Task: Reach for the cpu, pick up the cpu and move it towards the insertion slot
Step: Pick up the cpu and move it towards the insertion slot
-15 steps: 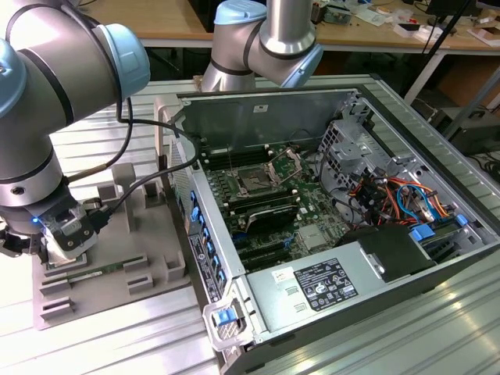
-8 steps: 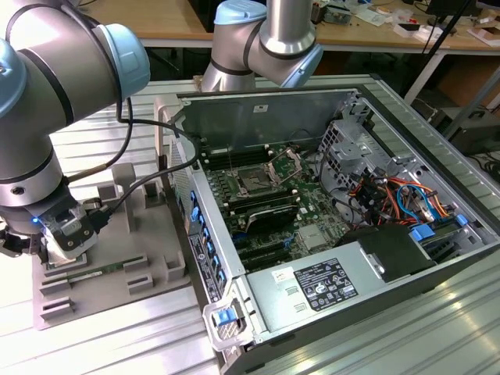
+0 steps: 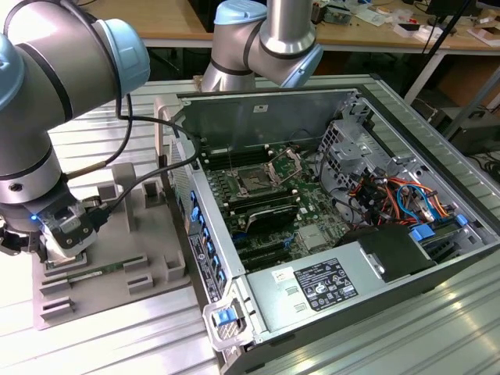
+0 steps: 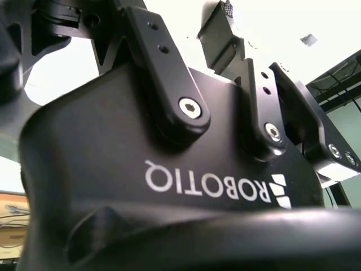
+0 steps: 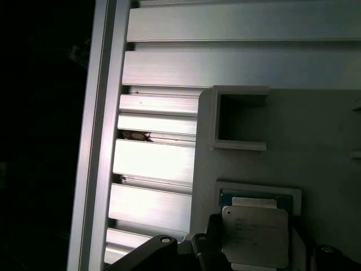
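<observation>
**Claw down at the cpu in the grey tray**

The claw [image 3: 64, 244] hangs low over the grey tray [image 3: 117, 262] at the exterior view's left, at the end of the arm [image 3: 35, 109]. It is part open, not clamped. In the first wrist view the cpu [image 5: 255, 234] lies flat in a square recess of the tray, silvery top up, with dark parts of the claw just beside its edges. A long green memory stick [image 3: 92, 273] lies in the tray near the claw. The insertion slot [image 3: 255, 184] is well apart from the claw, toward the exterior view's right. It sits on the green board inside the open computer case [image 3: 266, 117], with a shiny metal frame at its edge. Tray and case rest on a ribbed aluminium table [image 3: 117, 344].
</observation>
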Robot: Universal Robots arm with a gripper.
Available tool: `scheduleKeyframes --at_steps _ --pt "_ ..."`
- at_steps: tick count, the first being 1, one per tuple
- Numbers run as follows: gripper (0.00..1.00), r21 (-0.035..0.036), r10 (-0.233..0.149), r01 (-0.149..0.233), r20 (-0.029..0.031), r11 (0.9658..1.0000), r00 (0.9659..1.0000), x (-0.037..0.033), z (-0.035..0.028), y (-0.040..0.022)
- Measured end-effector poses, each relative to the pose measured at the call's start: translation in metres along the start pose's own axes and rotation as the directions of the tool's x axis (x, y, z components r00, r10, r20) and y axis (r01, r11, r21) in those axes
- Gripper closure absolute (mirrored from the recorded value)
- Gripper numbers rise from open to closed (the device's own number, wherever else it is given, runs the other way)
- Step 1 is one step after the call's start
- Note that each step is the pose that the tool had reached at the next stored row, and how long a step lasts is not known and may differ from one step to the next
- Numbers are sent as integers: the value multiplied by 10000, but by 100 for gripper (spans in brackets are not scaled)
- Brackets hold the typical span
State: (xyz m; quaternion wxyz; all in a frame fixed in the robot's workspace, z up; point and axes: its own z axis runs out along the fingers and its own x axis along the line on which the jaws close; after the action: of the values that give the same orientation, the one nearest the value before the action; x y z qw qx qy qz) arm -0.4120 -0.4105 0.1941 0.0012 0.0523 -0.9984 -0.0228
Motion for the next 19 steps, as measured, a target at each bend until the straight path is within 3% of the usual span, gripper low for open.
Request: scheduleKeyframes --at_steps 19 --pt "45 -22 0 0 5 10000 10000 0 -82 4"
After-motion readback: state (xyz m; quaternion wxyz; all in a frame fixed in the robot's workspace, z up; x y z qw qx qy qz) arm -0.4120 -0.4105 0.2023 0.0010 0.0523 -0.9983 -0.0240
